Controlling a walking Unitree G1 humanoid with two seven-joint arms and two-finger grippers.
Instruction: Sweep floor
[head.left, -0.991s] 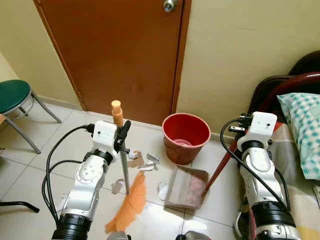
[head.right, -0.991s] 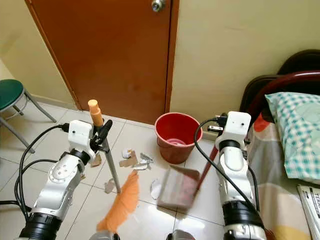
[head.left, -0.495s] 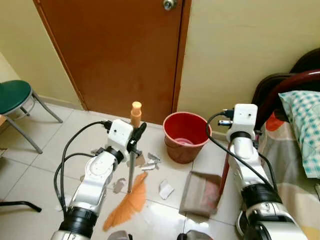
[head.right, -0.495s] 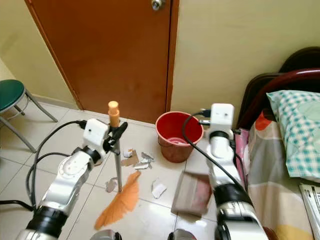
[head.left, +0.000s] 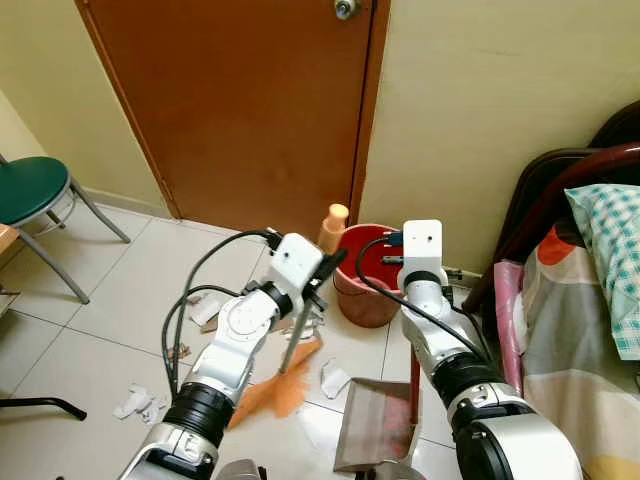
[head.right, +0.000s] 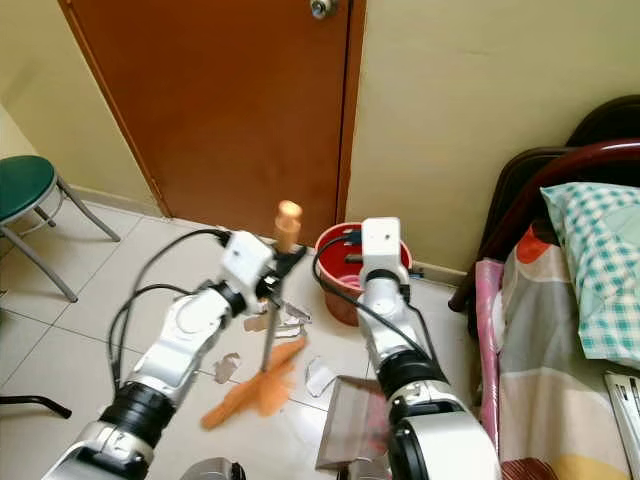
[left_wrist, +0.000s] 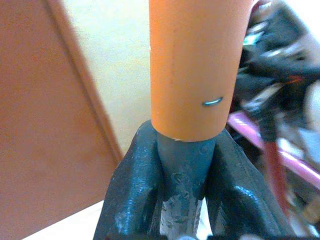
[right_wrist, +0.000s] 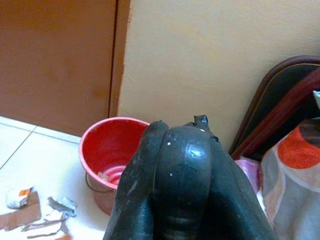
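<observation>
**Operator:** While the sweep is under way, report gripper states and tool positions.

**Technician:** Left gripper (left_wrist: 175, 170) is closed on the grey metal handle of the orange-bristled broom (head.left: 283, 385), just below its orange plastic end cap (head.left: 332, 224). The bristles rest on the white tiled floor (head.left: 120, 300), left of the flat brown dustpan (head.left: 370, 430). Right gripper (right_wrist: 180, 165) has its fingers closed around the black end of the dustpan's red upright handle (head.left: 414, 385).

**Operator:** Failure risks?

**Technician:** Three, as judgement. The slanted broom handle could pivot in a two-finger grip and lose bristle pressure. The light paper and cardboard scraps (head.left: 330, 378) beside the pan lip could slide past it if the lip lifts off the tiles. Both arms work close to the round red plastic bucket (head.left: 365, 290); an elbow swing could tip it.

**Operator:** View differences?

**Technician:** The left wrist view confirms the grip on the handle, which the head views blur. The right wrist view shows something pale at the bucket's bottom. The head views add further scraps (head.left: 133, 402) at near left, the brown wooden door (head.left: 240, 100), a green stool (head.left: 35, 190) and the bed (head.left: 590, 330).
</observation>
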